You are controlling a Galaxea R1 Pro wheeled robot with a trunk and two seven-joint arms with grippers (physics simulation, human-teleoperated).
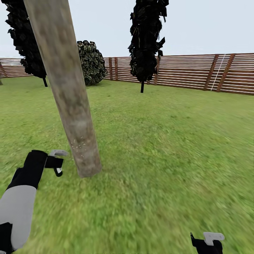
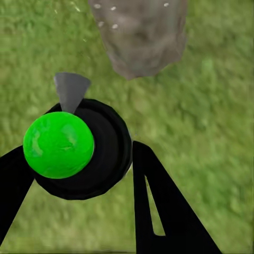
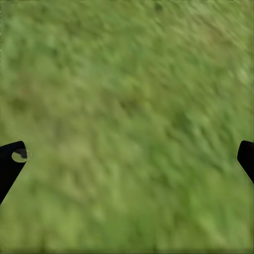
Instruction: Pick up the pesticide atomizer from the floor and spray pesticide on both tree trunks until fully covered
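In the garden, one tree trunk [image 1: 68,91], thick, pale grey-brown and mottled, leans across the left of the head view down to the lawn [image 1: 169,148]. Whitish specks of pesticide [image 1: 79,144] dot its lower bark, and the same specks [image 2: 106,16] show on the trunk base [image 2: 143,37] in the left wrist view. My left gripper [image 1: 58,162] hovers just left of the base, shut on the pesticide atomizer [image 2: 84,151], a dark round body with a green ball on top and a grey nozzle aimed at the trunk. My right gripper [image 1: 208,241] is open low over bare grass.
A brown slatted fence [image 1: 197,72] runs along the back. Two black conifers [image 1: 146,42] [image 1: 26,38] and a dark rounded shrub [image 1: 91,61] stand near it. Grass stretches wide to the right of the trunk.
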